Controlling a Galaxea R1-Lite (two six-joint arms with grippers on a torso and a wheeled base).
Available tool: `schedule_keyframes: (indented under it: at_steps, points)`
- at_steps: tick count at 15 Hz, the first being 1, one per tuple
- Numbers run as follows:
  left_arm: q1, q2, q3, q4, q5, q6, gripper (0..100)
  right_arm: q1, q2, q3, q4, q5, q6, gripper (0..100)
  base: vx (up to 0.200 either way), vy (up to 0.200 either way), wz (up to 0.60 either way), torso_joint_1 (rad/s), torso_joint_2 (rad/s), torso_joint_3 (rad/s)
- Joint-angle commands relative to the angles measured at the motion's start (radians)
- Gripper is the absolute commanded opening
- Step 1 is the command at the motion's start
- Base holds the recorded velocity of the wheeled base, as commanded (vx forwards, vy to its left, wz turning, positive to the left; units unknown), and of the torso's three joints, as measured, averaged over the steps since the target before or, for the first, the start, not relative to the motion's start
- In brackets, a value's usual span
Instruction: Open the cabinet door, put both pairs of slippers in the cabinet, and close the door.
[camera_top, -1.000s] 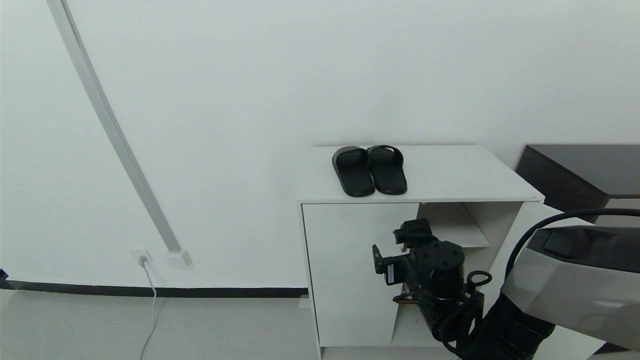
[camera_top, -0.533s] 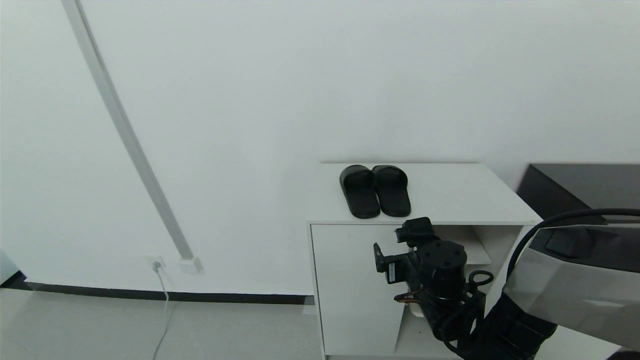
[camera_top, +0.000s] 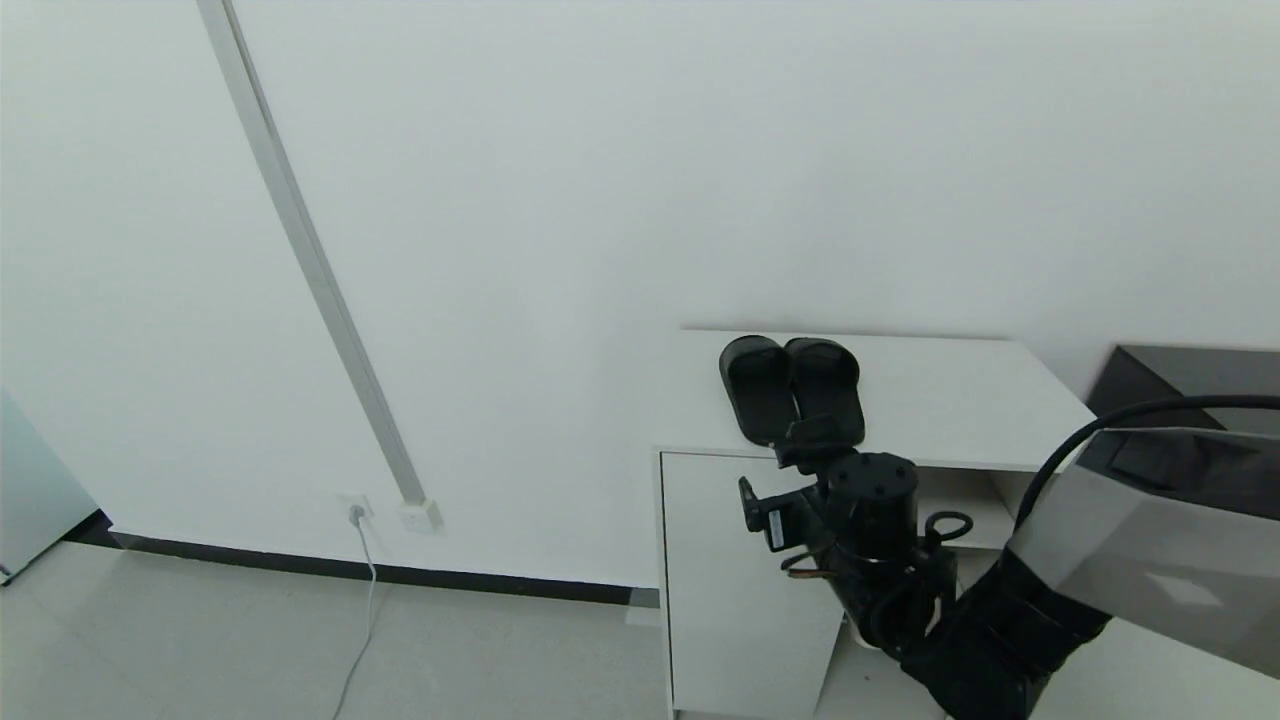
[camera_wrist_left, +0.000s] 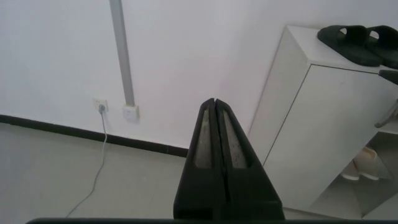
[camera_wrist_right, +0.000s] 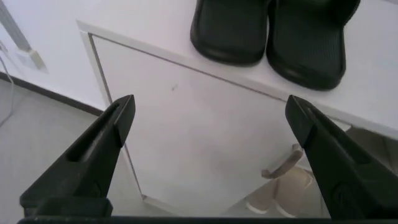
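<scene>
Head view: black slippers (camera_top: 760, 385) atop white cabinet (camera_top: 960, 400) by white wall (camera_top: 600, 200); right claw (camera_wrist_right: 210, 104) spread, left claw (camera_wrist_left: 214, 103) closed.

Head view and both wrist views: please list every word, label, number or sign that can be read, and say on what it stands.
Small white sticker on the right wrist: it may carry print, but it is too small to read.
Black slippers: no text visible.
Cabinet door: no text visible.
Wall socket: no text visible.
No readable text anywhere.
</scene>
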Motion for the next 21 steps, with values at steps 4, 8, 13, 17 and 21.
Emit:
schedule_keyframes:
  at_steps: [4, 8, 13, 17, 21]
  points:
    - [0.0, 0.0, 0.0, 0.0, 0.0, 0.0, 0, -0.058, -0.107, -0.135, 0.236, -0.027, 0.064, 100, 0.0, 0.0, 0.0, 0.0, 0.0, 0.0]
    - [0.0, 0.0, 0.0, 0.0, 0.0, -0.002, 0, -0.066, -0.13, -0.105, 0.219, -0.024, 0.033, 100, 0.0, 0.0, 0.0, 0.0, 0.0, 0.0]
    - [0.0, 0.0, 0.0, 0.0, 0.0, -0.002, 0, -0.063, -0.122, -0.108, 0.211, -0.021, 0.033, 100, 0.0, 0.0, -0.12, 0.0, 0.0, 0.0]
    - [0.0, 0.0, 0.0, 0.0, 0.0, 0.0, 0, -0.055, -0.113, -0.122, 0.202, -0.012, 0.035, 100, 0.0, 0.0, 0.0, 0.0, 0.0, 0.0]
    - [0.0, 0.0, 0.0, 0.0, 0.0, 0.0, 0, -0.052, -0.099, -0.142, 0.24, -0.013, 0.047, 100, 0.2, 0.0, 0.0, -0.004, 0.0, 0.001]
